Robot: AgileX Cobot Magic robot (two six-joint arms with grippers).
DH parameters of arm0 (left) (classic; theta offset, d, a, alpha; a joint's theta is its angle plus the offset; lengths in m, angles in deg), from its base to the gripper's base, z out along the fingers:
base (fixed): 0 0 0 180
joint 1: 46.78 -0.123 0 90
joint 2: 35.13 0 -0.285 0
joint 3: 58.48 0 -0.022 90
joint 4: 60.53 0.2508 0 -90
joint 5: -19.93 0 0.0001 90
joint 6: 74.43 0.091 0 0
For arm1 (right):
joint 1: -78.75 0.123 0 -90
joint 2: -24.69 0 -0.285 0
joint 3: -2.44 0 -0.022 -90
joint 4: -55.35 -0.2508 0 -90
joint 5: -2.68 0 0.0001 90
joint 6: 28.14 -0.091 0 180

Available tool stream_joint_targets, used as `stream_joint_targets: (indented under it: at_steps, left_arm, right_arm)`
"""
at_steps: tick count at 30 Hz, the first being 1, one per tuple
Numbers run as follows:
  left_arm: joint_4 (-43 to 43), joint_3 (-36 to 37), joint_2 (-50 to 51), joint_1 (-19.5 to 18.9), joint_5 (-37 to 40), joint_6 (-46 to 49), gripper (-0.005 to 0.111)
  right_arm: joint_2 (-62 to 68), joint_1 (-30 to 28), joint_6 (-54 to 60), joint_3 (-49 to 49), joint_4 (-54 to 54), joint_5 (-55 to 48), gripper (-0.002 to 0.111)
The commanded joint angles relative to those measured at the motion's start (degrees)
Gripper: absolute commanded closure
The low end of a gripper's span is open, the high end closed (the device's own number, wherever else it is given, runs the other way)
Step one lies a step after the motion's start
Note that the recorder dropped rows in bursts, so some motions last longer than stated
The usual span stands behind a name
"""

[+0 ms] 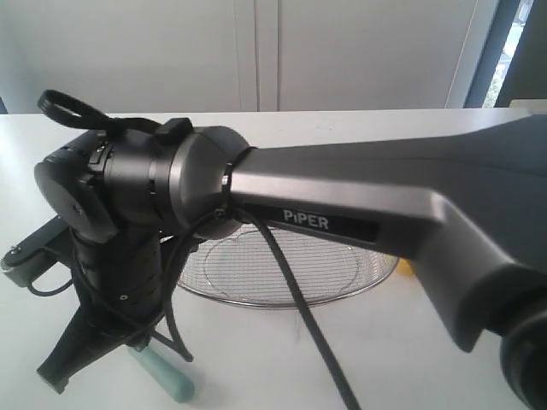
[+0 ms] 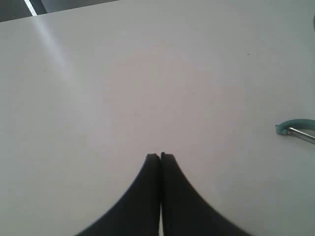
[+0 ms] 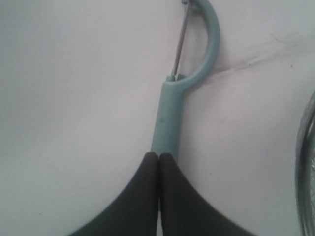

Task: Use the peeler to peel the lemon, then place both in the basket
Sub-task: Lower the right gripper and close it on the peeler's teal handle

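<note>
The teal-green peeler (image 3: 170, 108) lies flat on the white table, blade end pointing away from my right gripper (image 3: 158, 155). That gripper is shut, its tips pressed together over the handle's near end with nothing between them. My right arm (image 1: 342, 196) reaches across to the left, and the peeler's handle (image 1: 167, 376) sticks out below it. My left gripper (image 2: 160, 156) is shut over bare table, with the peeler's head (image 2: 295, 128) off to its side. The wire basket (image 1: 291, 265) sits behind the arm. Only a yellow sliver of the lemon (image 1: 403, 270) shows by the basket's right rim.
The white table (image 1: 385, 350) runs back to a pale wall. The basket's rim (image 3: 305, 162) curves close beside the peeler. A black cable (image 1: 299, 307) hangs from the right arm over the basket's front. A black part of the right gripper (image 1: 34, 248) sits at the left edge.
</note>
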Motion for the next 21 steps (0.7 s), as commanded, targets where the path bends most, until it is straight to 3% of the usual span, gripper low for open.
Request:
stream_joint_targets:
  at_steps: [1, 9, 12, 13, 17, 21]
  left_arm:
    - [0.1, 0.2, -0.2, 0.4, 0.2, 0.2, 0.107]
    - [0.1, 0.2, -0.2, 0.4, 0.2, 0.2, 0.107]
    - [0.1, 0.2, -0.2, 0.4, 0.2, 0.2, 0.107]
    - [0.1, 0.2, -0.2, 0.4, 0.2, 0.2, 0.107]
    - [0.1, 0.2, -0.2, 0.4, 0.2, 0.2, 0.107]
    - [0.1, 0.2, -0.2, 0.4, 0.2, 0.2, 0.107]
  right_arm:
    - [1.0, 1.0, -1.5, -0.1, 0.9, 1.1, 0.108]
    - [3.4, 1.0, -6.4, -0.1, 0.9, 0.3, 0.106]
    - [3.6, 1.0, -6.4, -0.1, 0.9, 0.3, 0.095]
    - [3.6, 1.0, -6.4, -0.1, 0.9, 0.2, 0.085]
    - [3.6, 1.0, -6.4, -0.1, 1.0, 0.2, 0.067]
    - [3.6, 1.0, -6.1, -0.1, 1.1, 1.6, 0.061]
